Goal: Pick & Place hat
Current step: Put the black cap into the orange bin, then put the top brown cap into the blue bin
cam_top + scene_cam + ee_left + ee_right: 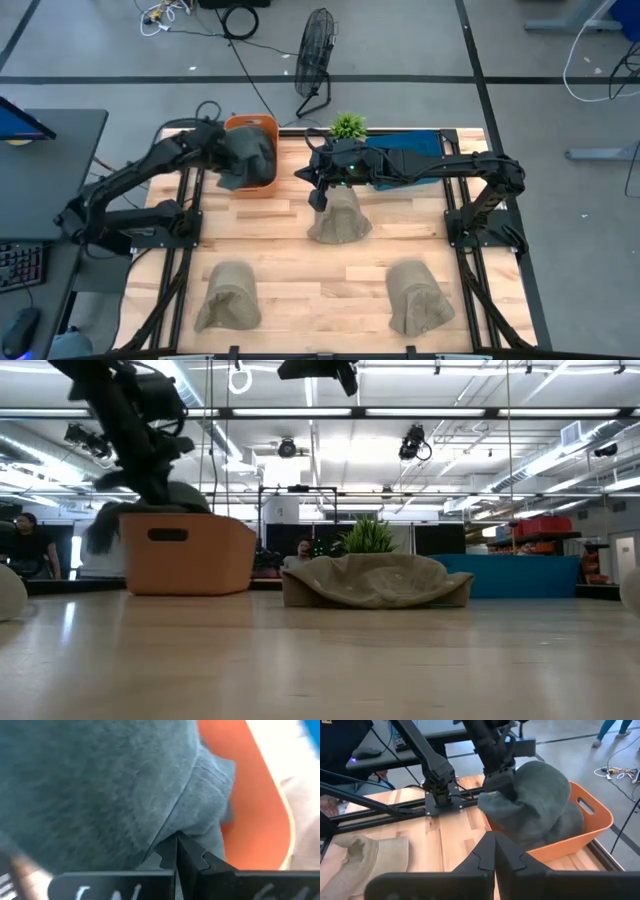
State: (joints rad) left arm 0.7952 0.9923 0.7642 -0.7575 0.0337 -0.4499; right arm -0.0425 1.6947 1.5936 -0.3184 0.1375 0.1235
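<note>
One grey hat clamped in left pincer, hanging over orange basket at table's 11 o'clock, basket straight below. Right pincer pressed shut, empty, above tan hat at centre, farther from basket.

A small green potted plant stands at the wooden worktop's far edge; beyond the plant, a black floor fan; cables trail past it.
</note>
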